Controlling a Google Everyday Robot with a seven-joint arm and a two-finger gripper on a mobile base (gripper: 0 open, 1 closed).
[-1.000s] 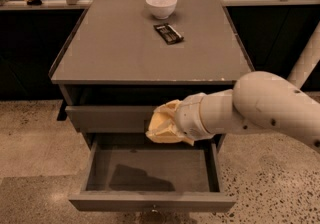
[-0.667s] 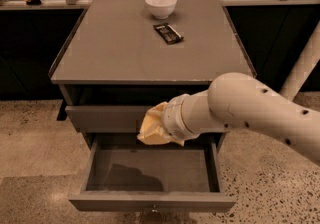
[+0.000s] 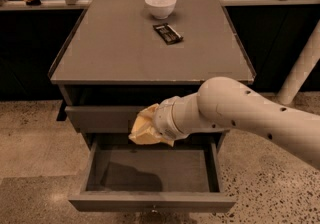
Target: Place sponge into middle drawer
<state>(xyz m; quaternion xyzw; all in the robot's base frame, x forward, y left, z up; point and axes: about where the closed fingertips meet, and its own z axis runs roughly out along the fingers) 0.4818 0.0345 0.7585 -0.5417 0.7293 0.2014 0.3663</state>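
The pale yellow sponge (image 3: 144, 129) hangs crumpled in the air in front of the cabinet, just above the back of the open middle drawer (image 3: 150, 201). My gripper (image 3: 153, 127) is at the end of the white arm that reaches in from the right. It is shut on the sponge and mostly hidden behind it and the wrist. The drawer is pulled far out, and its grey floor is bare apart from a shadow. The sponge overlaps the front of the closed drawer above (image 3: 97, 118).
On the grey cabinet top (image 3: 120, 53) stand a white bowl (image 3: 160, 5) at the back and a dark snack bar (image 3: 167, 33) just in front of it. A white post (image 3: 302, 68) rises at the right. Speckled floor surrounds the cabinet.
The arm has carried the sponge a little to the left, and it still hangs over the open drawer. The drawer, bowl and snack bar have not moved.
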